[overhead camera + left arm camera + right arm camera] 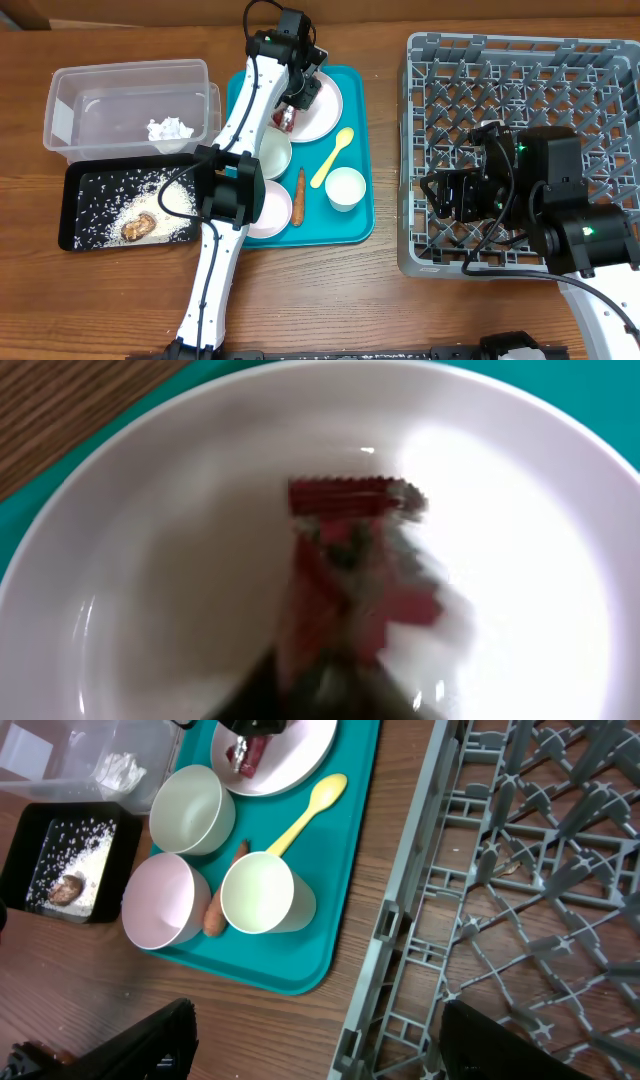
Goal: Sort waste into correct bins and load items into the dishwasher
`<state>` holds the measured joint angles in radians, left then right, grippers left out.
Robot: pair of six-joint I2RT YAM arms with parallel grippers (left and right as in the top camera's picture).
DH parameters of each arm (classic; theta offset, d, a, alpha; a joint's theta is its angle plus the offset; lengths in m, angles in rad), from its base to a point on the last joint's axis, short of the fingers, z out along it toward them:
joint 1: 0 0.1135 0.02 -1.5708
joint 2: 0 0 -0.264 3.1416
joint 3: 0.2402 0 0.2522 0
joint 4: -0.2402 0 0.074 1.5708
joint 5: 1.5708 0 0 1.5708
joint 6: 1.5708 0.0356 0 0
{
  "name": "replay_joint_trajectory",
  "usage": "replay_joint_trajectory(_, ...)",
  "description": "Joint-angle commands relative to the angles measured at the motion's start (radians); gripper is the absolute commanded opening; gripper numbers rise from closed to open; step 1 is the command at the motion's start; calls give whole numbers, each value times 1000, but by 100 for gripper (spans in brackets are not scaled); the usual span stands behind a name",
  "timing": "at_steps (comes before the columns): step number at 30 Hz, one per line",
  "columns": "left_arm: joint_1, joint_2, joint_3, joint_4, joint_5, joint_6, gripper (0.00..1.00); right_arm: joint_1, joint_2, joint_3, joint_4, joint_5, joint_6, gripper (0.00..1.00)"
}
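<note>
Jaws on the left arm were pinched together on the red snack wrapper (350,560). It showed blurred against the middle of the pale pink plate (130,580) in the left wrist view. From overhead that plate sat at the upper end of the teal tray (355,225), in the upper middle of the frame.

Jaws on the right arm stood wide apart with nothing between them, over the lower left part of the grey dish rack (520,70), which filled the right side of the frame.

On the teal tray below the plate lay the yellow spoon (332,158), slanting down toward the white cup (346,188). The carrot (299,195) lay just left of the cup, between it and the pinkish bowl (272,210). A white bowl (275,152) sat above that one.

At the upper left of the frame, the clear tub (130,70) held the crumpled napkin (170,129). Just below it, the black tray (80,205) carried scattered rice (170,195) and a brown food scrap (138,228). All of it rested on the wooden bench (120,300).
</note>
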<state>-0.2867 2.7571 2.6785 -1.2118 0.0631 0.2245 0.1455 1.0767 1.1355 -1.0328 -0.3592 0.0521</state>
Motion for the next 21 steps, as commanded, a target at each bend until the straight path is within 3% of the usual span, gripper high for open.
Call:
replay_joint_trajectory(1, -1, 35, 7, -8, -3, -7, 4, -2, 1, 14, 5, -2, 2, 80)
replay_joint_trajectory(7, 2, -6, 30, -39, -2, -95, 4, -2, 1, 14, 5, -2, 1, 80)
replay_joint_trajectory(12, 27, -119, 151, -131, 18, -171, 4, -2, 1, 14, 5, -2, 1, 80)
replay_joint_trajectory(21, 170, -388, 261, -415, -154, -317, 4, -2, 1, 14, 6, -2, 2, 80)
